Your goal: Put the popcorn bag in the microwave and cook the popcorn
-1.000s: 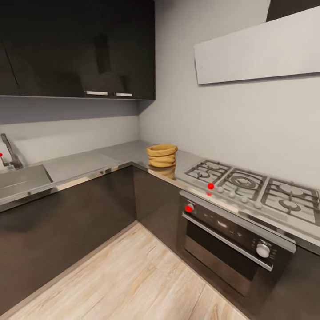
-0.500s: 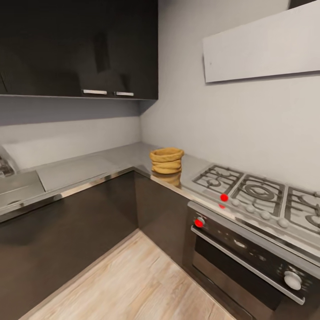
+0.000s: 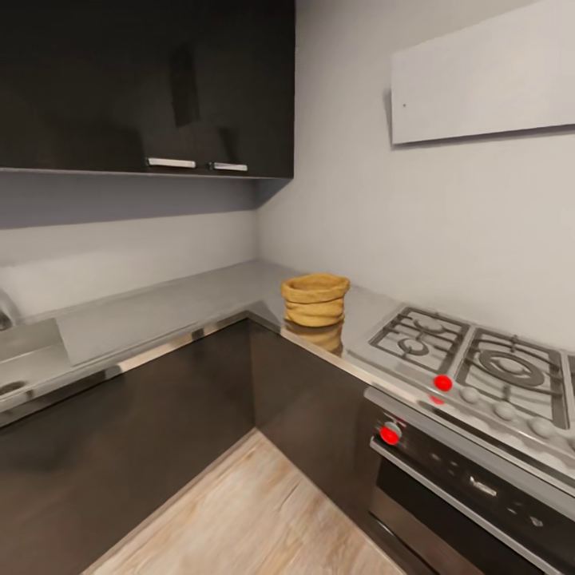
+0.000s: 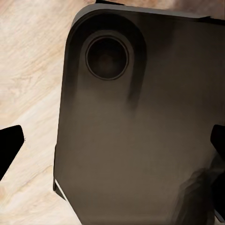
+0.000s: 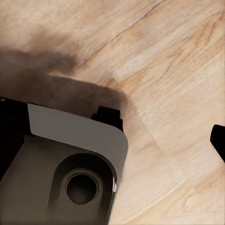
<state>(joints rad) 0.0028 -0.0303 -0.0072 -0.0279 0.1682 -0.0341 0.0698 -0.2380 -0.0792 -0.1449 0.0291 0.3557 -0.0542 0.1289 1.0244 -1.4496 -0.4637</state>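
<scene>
A squat orange-tan popcorn bag (image 3: 315, 299) with wrinkled, bulging folds and a rolled rim stands upright on the glossy grey countertop (image 3: 200, 299), near the inner corner where two runs of worktop meet. Its mouth is open, but the inside is hidden from this angle, so its contents cannot be made out. A dim reflection of the bag lies on the shiny surface just in front of it.

Just beside the bag is a steel gas hob (image 3: 471, 363) with dark grates, cut off at the picture's edge. Below it is a black-fronted oven (image 3: 471, 487), also partly cut off, with a red dot on a knob (image 3: 389, 434). No writing is readable on either.

Dark glossy wall cabinets (image 3: 148, 84) hang above the worktop, and a flat white hood (image 3: 483, 76) sits above the hob. The floor is pale wood planks (image 3: 255, 511).

In the wrist views, each camera looks down at the robot's dark base (image 4: 140, 131) over wood flooring. Black fingertip slivers (image 4: 9, 147) stand at opposite edges of the left wrist view, so the left gripper's fingers are apart. One black sliver (image 5: 218, 140) shows in the right wrist view; whether that gripper is apart or together cannot be told.
</scene>
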